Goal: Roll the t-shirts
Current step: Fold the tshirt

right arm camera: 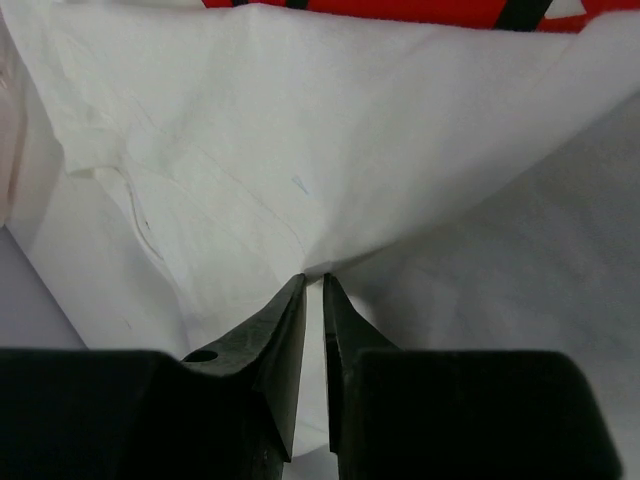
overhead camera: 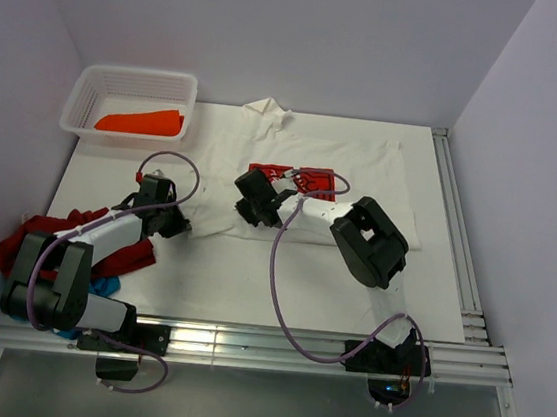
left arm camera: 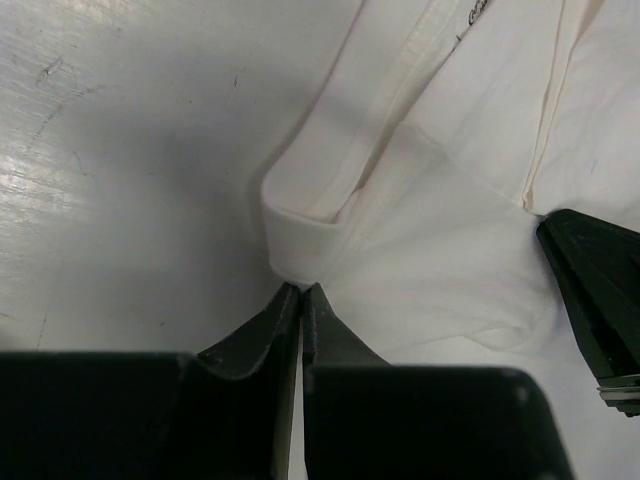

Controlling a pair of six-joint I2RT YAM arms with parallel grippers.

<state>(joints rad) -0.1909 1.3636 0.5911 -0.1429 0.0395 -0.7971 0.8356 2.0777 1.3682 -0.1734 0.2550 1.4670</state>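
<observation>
The white t-shirt (overhead camera: pixel 364 163) lies spread over the table's middle, its red square print (overhead camera: pixel 307 179) facing up. My left gripper (overhead camera: pixel 178 225) is at the shirt's left edge, its jaws shut on a folded sleeve hem (left arm camera: pixel 300 262). My right gripper (overhead camera: pixel 249 205) is on the shirt just in front of the print's left end, pinching a raised fold of white cloth (right arm camera: pixel 312 262) between nearly closed jaws. The print's edge shows in the right wrist view (right arm camera: pixel 400 10). A red t-shirt (overhead camera: pixel 28 240) and a blue one (overhead camera: pixel 114 285) lie bunched under my left arm. An orange t-shirt (overhead camera: pixel 139 121) lies in the basket.
The white mesh basket (overhead camera: pixel 133 73) stands at the back left corner. Metal rails run along the table's right edge (overhead camera: pixel 455 249) and front edge (overhead camera: pixel 293 346). The right gripper's finger (left arm camera: pixel 600 290) shows at the right of the left wrist view. Walls close in on three sides.
</observation>
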